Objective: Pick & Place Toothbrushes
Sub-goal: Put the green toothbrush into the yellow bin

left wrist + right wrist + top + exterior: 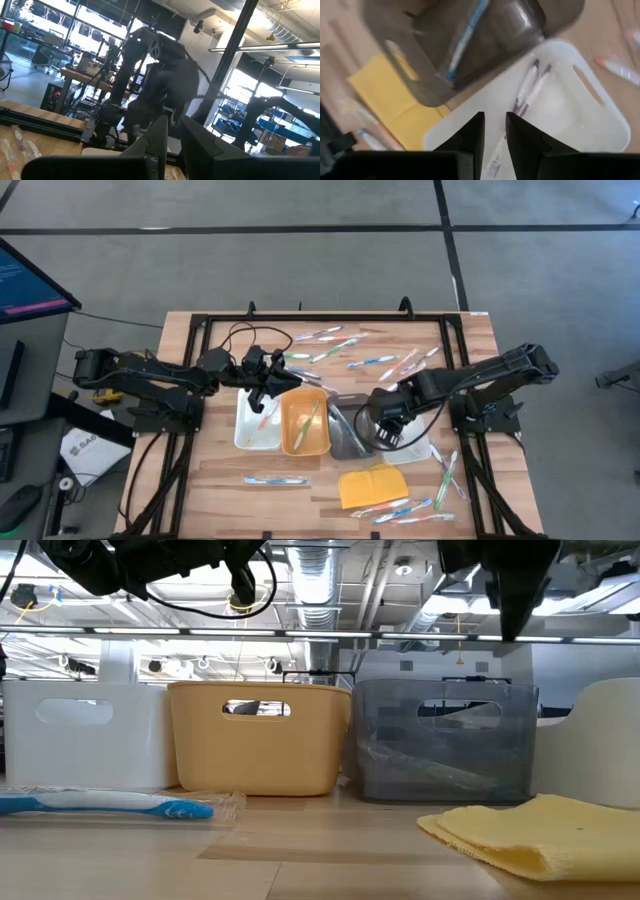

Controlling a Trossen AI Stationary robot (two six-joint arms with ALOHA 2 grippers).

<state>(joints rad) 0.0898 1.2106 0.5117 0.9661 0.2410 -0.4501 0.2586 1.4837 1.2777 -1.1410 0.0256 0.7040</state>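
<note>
Both grippers hover over the row of trays at the middle of the counter (210, 490).

We see the left gripper (268, 392) above the white tray (245, 432) at the left end of the row, its fingers (159, 140) close together with a thin gap and, as far as we can tell, nothing between them. The right gripper (494, 131) hangs narrow and empty over the far-right white tray (560, 107), which holds purple toothbrushes (530, 87). A blue toothbrush (465, 35) lies in the grey tray (420, 75), a green one (308, 420) in the orange tray (290, 442). Loose toothbrushes (365, 352) are scattered at the far side, more near the yellow pad (365, 485).
</note>
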